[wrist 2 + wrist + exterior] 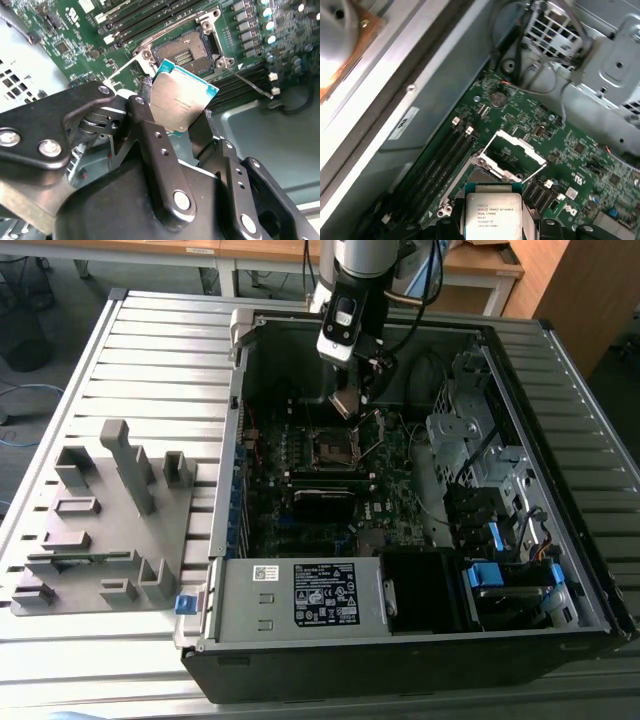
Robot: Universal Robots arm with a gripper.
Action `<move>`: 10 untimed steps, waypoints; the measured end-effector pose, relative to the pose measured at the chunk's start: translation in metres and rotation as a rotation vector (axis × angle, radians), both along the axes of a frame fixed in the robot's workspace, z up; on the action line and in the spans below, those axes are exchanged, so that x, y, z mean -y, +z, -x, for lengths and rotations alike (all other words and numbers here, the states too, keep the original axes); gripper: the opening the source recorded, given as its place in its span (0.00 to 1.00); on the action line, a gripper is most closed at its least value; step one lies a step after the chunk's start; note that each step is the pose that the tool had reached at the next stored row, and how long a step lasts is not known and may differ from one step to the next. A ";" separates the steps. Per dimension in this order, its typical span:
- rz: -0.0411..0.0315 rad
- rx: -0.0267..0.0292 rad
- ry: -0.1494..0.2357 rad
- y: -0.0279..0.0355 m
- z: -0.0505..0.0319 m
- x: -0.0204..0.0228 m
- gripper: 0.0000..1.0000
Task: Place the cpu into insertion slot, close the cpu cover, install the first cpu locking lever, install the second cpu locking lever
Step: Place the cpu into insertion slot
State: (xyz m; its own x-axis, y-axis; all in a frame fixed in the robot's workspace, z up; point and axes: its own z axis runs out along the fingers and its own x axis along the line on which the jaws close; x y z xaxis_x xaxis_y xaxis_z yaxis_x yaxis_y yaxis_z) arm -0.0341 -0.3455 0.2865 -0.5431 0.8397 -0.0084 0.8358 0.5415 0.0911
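CPU (pixel 182 102), a small flat square chip with a dull brushed silver-grey metal lid on a teal-green base, sits pinched between the gripper's (pixel 172 117) two black metal fingers (pixel 155 145); these are long flat bars studded with round bolt heads, and they are clamped on opposite edges of the chip; it hangs in the air over the dark green circuit board (pixel 75 50), close to the insertion slot (pixel 186 52) but not in it, and it looks tilted against the board in the second wrist view.

Square in outline, the slot has a dark centre, a fine grid of contacts and a black and silver rim; it lies bare; the CPU cover (pixel 519 145), a thin silvery metal frame with an open middle, stands raised on its hinge at one side of the slot; one thin steel wire lever sticks out from a corner, not latched down; the other lies along the slot's edge.

Long narrow black memory slots (pixel 145 20) run beside the socket; in the exterior view the gripper (pixel 350 400) hangs inside the open grey sheet-metal computer case (pixel 240 440), just past the slot (pixel 331 448); the case lies on a ribbed aluminium table (pixel 150 350) next to a matt grey moulded fixture (pixel 100 520) of blocks and pockets.
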 end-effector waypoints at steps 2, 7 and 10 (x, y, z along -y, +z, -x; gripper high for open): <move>0.0000 0.0000 -0.002 0.0000 0.0000 0.0000 0.54; -0.0001 0.0001 -0.003 -0.0001 0.0000 0.0000 0.54; -0.0001 0.0001 -0.003 -0.0001 0.0000 0.0000 0.54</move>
